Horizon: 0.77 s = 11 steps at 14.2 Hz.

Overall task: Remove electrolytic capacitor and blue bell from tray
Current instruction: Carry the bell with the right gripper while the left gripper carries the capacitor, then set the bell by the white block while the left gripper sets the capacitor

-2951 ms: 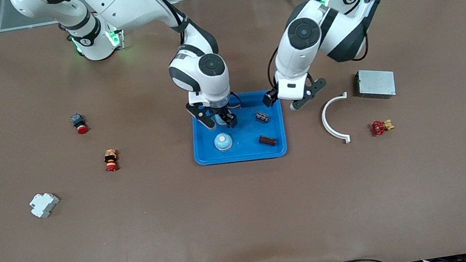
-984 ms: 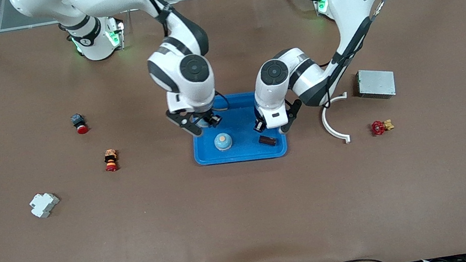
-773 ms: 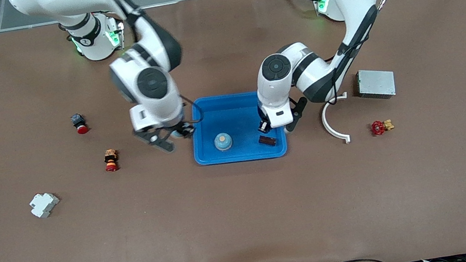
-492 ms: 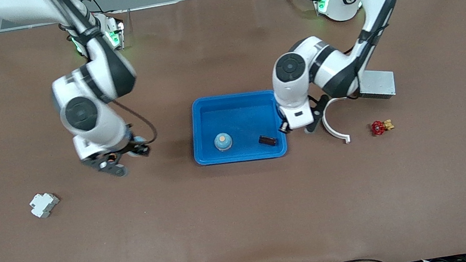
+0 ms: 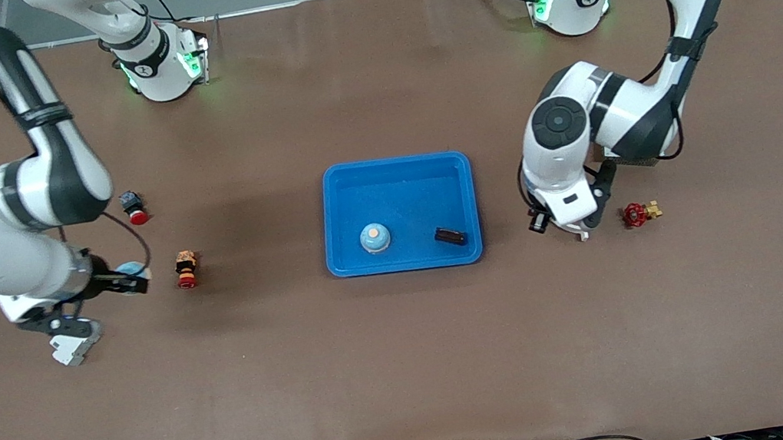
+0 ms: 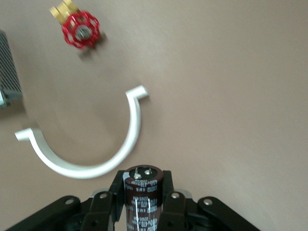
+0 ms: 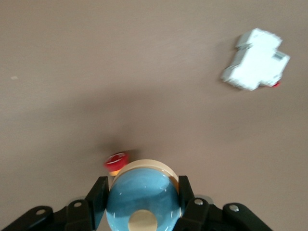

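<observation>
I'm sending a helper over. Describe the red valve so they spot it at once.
Start at the blue tray mid-table and go toward the left arm's end, past the white curved bracket. The red valve lies just beside it: a red handwheel on a brass body, the only red thing there.

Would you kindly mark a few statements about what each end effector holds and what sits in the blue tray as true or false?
1. The left end effector is shut on a capacitor. True.
2. The right end effector is empty. False: it is shut on a blue bell.
3. The blue tray holds a bell and a dark capacitor. True.
4. The white curved bracket lies in the tray. False: it lies on the table, under the left end effector.
5. The red valve lies toward the right arm's end. False: toward the left arm's.
</observation>
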Motion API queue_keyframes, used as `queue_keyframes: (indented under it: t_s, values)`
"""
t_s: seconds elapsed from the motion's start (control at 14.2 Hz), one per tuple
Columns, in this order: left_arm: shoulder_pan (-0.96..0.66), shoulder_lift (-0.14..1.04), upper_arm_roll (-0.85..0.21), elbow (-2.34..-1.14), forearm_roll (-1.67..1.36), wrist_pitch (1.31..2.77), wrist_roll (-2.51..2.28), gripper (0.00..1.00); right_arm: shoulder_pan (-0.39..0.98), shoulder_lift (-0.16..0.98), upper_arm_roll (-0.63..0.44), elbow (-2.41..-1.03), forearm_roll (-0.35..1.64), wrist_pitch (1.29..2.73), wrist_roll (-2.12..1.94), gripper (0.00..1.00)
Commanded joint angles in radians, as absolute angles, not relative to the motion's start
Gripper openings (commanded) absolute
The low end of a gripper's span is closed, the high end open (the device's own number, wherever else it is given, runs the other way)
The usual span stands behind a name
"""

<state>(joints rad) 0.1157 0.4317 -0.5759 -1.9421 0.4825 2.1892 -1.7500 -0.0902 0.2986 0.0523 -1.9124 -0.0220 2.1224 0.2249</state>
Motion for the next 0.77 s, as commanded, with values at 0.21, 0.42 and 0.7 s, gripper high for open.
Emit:
queue_keyframes:
  t_s: [0.21,0.42,0.7]
  values:
    - [0.296,0.396,-0.594,-2.052,0.503,2.192,-1.559,0.0,-0.204,0.288,0.072,-2.113,0.052,2.385,0.022,0.0]
    - [0.334,0.413,-0.591,-2.08,0.505,2.198,-1.494,0.0,-0.206,0.307,0.071,-2.187,0.051,2.511,0.018,0.0]
    - [0.409,0.452,-0.591,-2.082,0.505,2.198,-1.418,0.0,-0.207,0.354,0.069,-2.217,0.04,2.623,0.014,0.0]
